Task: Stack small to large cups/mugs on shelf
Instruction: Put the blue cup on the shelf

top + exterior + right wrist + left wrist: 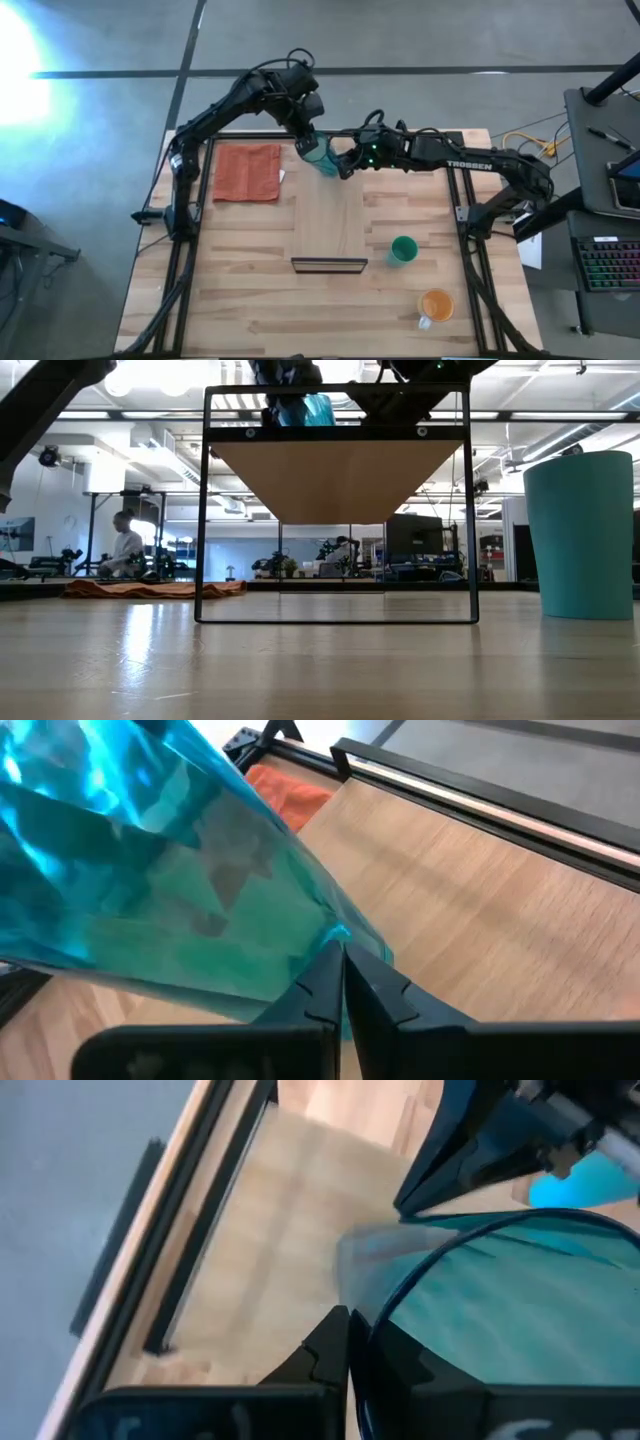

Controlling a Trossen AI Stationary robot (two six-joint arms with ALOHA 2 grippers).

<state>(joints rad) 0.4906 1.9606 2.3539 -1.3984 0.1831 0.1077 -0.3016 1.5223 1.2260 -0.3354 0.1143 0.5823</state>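
The translucent teal tumbler [322, 156] is held tilted in the air over the far end of the light-wood shelf [330, 215], between both grippers. It also shows in the low view [306, 408], above the shelf's black frame. My left gripper [311, 140] is shut on it from the far left. My right gripper [345, 162] is shut on it from the right. The green cup [403, 249] stands on the table right of the shelf. The orange mug [436, 304] with its white handle stands near the front right. My left gripper pinches the tumbler's rim [372, 1342], one finger inside the mouth and one outside. The tumbler is lifted clear and tilted. My right gripper pinches a thin edge of the tumbler's wall [340, 936] between its nearly closed fingers. Which end of the tumbler that edge belongs to, I cannot tell.
An orange-red cloth [247, 172] lies on the table left of the shelf. The shelf stands on a black frame [338, 426] with its dark front edge [330, 264] toward the near side. A desk with a keyboard [608, 265] stands off the table's right.
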